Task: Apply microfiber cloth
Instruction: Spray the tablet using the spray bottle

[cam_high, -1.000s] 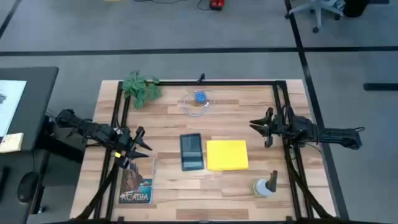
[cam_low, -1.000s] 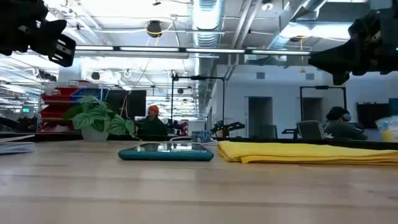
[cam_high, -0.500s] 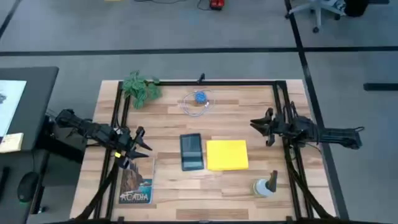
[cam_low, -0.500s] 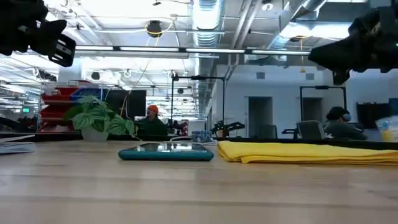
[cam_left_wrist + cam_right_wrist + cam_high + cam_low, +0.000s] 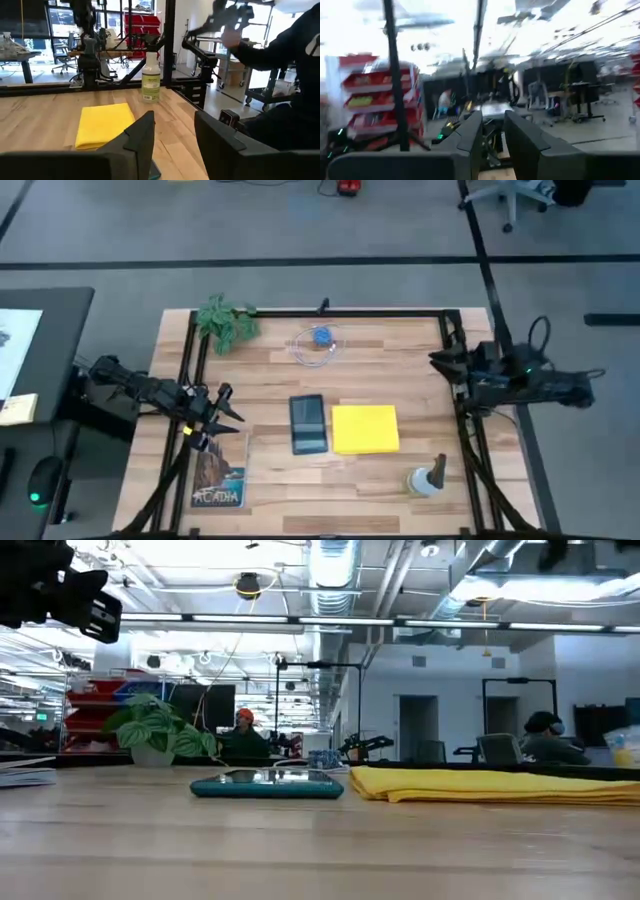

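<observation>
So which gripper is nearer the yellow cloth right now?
The right gripper is slightly nearer, up past the microfiber cloth's far right corner by the table's edge. The left gripper sits across the tablet, off the cloth's left side.

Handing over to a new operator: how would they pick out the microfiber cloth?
Start at the wooden table; near its middle lies a dark tablet. The microfiber cloth lies flat beside it, on the right arm's side: bright yellow, roughly square, the only soft fabric there.
</observation>
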{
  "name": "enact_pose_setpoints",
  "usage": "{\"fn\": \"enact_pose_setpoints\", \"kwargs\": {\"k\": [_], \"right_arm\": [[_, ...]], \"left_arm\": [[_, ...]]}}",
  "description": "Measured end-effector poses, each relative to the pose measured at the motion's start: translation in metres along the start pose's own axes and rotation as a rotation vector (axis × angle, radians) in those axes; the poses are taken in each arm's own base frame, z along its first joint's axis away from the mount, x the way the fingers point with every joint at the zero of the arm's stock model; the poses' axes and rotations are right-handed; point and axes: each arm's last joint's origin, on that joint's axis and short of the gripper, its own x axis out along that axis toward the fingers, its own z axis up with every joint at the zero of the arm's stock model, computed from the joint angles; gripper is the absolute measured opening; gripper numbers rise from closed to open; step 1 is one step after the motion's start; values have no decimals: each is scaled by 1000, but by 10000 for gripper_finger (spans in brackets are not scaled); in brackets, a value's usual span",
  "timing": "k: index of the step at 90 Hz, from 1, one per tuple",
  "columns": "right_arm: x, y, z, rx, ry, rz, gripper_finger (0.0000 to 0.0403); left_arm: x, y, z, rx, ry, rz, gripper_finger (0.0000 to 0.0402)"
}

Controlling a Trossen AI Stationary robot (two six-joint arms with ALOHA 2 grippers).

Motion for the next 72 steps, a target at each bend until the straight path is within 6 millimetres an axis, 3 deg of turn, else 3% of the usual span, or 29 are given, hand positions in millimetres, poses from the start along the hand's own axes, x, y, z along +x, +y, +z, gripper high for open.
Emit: {"fn": "enact_pose_setpoints", "kwargs": {"k": [19, 36, 57, 72], "right_arm": [[65, 21, 43, -96, 408, -24, 86], [112, 46, 68, -45, 647, 9, 147], [149, 95, 63, 79, 944, 56, 240], [169, 136, 26, 157, 1094, 26, 249]], "left_arm": [[0, 0, 0, -1, 0, 0, 119], [0, 0, 0, -3, 0, -1, 119], [0, 0, 0, -17, -1, -1, 119], [0, 0, 0, -20, -2, -2, 119]]}}
